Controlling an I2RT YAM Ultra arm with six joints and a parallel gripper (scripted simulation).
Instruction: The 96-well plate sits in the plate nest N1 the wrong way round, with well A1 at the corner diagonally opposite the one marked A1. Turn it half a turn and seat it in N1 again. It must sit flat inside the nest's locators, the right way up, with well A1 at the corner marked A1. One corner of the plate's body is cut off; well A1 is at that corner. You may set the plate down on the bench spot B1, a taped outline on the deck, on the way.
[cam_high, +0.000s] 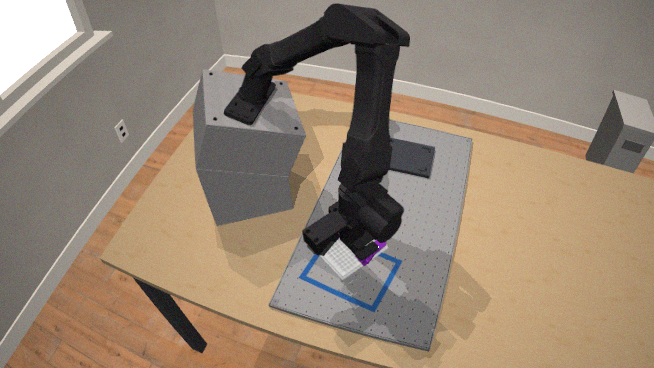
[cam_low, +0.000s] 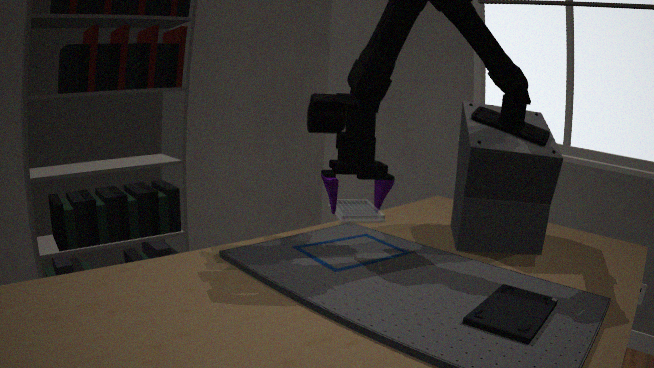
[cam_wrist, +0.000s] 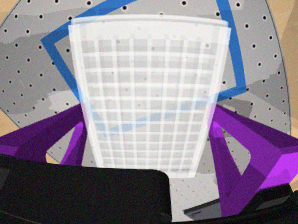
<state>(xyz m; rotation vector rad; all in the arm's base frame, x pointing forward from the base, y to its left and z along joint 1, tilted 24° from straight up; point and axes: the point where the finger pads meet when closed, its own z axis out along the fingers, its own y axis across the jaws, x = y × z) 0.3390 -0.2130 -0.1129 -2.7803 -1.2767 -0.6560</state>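
Gripping the plate (cam_low: 358, 210) by its side walls, hand (cam_low: 357, 200) clamped wide; probably light, rigid, slippery.

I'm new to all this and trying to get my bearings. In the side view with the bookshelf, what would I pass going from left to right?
Bookshelf → purple-fingered gripper holding the white well plate above the blue taped outline → grey pedestal bearing the arm's base → dark plate nest → window.
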